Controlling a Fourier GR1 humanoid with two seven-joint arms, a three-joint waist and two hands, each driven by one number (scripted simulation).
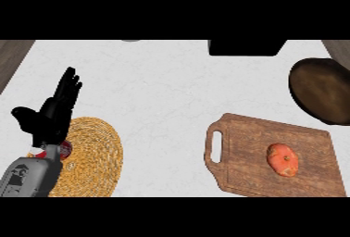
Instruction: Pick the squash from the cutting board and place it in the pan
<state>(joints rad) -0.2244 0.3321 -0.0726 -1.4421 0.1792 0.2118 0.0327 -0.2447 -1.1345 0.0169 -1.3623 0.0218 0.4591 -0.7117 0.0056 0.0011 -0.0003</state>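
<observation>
Head view: the orange, roundish squash (282,159) lies on the brown wooden cutting board (239,139) at four o'clock on the white marble desk (164,88). The dark round pan (321,90) sits at two o'clock. The black left hand (51,115) rests at nine o'clock, fingers straight and apart, above a round woven straw mat (92,152).

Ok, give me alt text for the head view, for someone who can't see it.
An orange squash lies on a wooden cutting board at the counter's right, with a dark pan beyond it. At the left, the robot's open left hand rests fingers up above a round woven mat.
</observation>
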